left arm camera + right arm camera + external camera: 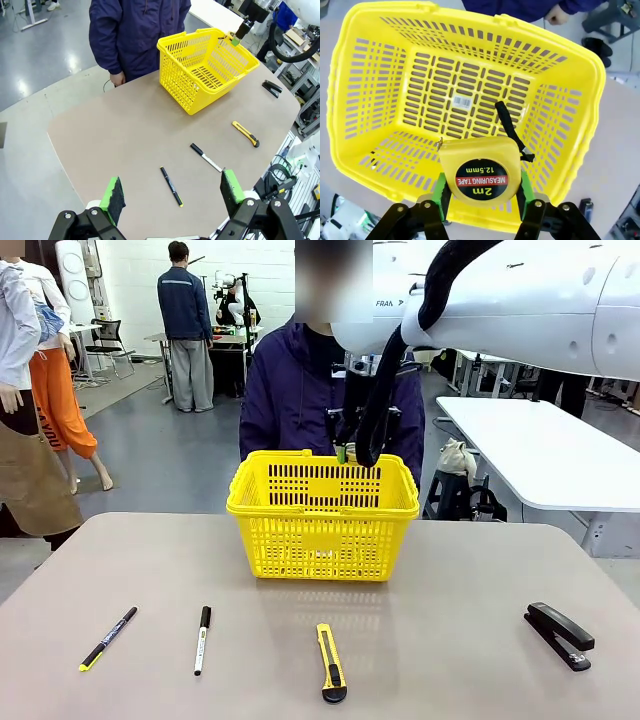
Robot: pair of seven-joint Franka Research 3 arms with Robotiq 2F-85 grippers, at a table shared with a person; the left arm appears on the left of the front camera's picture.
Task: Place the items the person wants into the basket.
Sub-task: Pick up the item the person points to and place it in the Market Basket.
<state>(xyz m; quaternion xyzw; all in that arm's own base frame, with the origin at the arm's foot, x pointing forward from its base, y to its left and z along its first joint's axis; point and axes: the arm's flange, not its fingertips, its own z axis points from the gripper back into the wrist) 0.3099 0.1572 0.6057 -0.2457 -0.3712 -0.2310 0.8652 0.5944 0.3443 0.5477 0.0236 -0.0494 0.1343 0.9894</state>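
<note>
My right gripper [481, 192] is clamped on the tape measure [480, 172] above the basket [322, 540], which sits at 12 o'clock on the table [450, 640], just in front of the person [290, 390]. From the front I judge the gripper to hang close to the basket's far rim, so a release here could clip that edge and send the round case out towards the person. Its black strap [512, 132] dangles and could snag in a slot. My left gripper [172, 192] waits with its jaws wide apart. The stapler [560, 635] at 4 o'clock and the marker [202, 640] at 8 lie near lookalikes, the utility knife [331, 662] at 6 and the pen [108, 638] beyond the marker, so a wrong pick is possible. The table is smooth, matte beige; around it are a glossy grey floor [170, 460] and white tables [540, 450].
</note>
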